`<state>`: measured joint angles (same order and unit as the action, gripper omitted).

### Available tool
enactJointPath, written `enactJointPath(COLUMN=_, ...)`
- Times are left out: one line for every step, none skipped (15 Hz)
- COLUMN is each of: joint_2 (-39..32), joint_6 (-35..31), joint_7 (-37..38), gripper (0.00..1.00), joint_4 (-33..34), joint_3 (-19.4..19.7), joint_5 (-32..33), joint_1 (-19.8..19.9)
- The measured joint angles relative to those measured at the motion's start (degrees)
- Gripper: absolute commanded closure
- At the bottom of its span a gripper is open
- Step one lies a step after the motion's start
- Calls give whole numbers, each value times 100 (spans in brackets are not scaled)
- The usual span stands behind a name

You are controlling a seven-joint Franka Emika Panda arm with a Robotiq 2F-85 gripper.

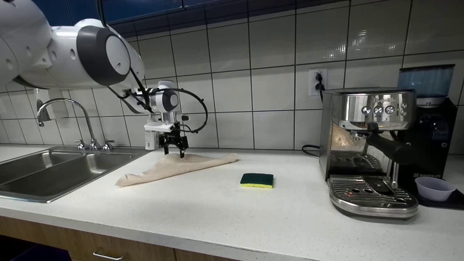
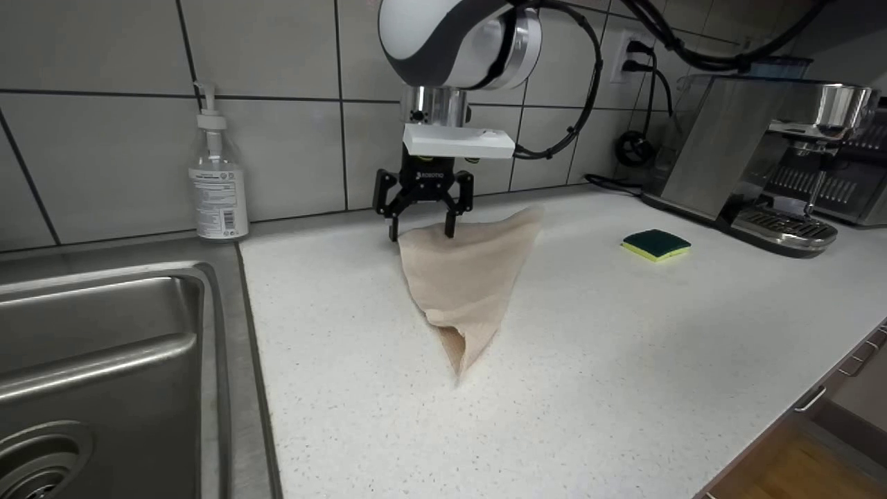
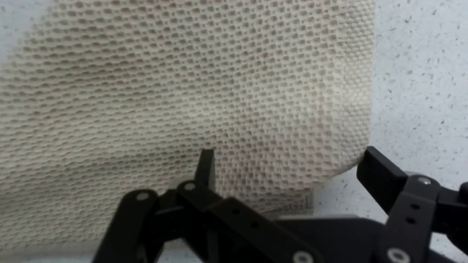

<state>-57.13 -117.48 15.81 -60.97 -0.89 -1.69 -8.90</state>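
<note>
One metal drawer handle point(image 1: 110, 255) shows below the front edge of the desk point(image 1: 232, 221). Next, toward the end away from the sink point(image 2: 239, 360), stands a coffee machine point(image 1: 348, 116), with a small pale cup point(image 1: 434, 189) and a black grinder point(image 1: 431, 134) beside it. A green and yellow sponge point(image 1: 256, 179) lies farther in, well apart from the front edge. Beyond it, near the back edge and between sponge and sink, a beige cloth point(image 2: 464, 277) lies loosely, one pointed corner turned toward the front edge.

Over the cloth's back part hangs the claw point(image 2: 421, 234), its two fingers point(image 3: 205, 170) spread apart with nothing clamped. In the wrist view one finger is over the cloth and the other just past its rim; whether either presses on it, I cannot tell. Farthest, a pump bottle point(image 2: 219, 204) stands at the back edge by the tiled wall point(image 1: 272, 90).

The step in hand looks like setting the fingers astride the cloth's rim, the grip not yet made. The next move seems to call for keeping the tips low and bringing them together so they catch fabric rather than skid across it.
</note>
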Motion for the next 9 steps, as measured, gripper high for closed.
enactJointPath(joint_2=10, joint_6=0, joint_7=0, gripper=0, joint_4=0, joint_3=0, joint_5=-25, joint_1=20)
enactJointPath(joint_2=18, joint_6=0, joint_7=0, gripper=0, joint_4=0, joint_3=0, joint_5=-54, joint_1=42)
enactJointPath(joint_2=25, joint_6=-1, joint_7=0, gripper=0, joint_4=0, joint_3=1, joint_5=-75, joint_1=62)
enactJointPath(joint_2=35, joint_6=-1, joint_7=0, gripper=0, joint_4=0, joint_3=1, joint_5=-99, joint_1=81)
enactJointPath(joint_2=47, joint_6=-1, joint_7=0, gripper=0, joint_4=0, joint_3=1, joint_5=-124, joint_1=98)
enactJointPath(joint_2=62, joint_6=-1, joint_7=0, gripper=0, joint_4=0, joint_3=1, joint_5=-143, joint_1=113)
enactJointPath(joint_2=79, joint_6=-2, joint_7=0, gripper=0, joint_4=0, joint_3=1, joint_5=-158, joint_1=123)
enactJointPath(joint_2=92, joint_6=-2, joint_7=0, gripper=0, joint_4=0, joint_3=1, joint_5=-164, joint_1=126)
enactJointPath(joint_2=105, joint_6=-2, joint_7=0, gripper=0, joint_4=0, joint_3=0, joint_5=-167, joint_1=125)
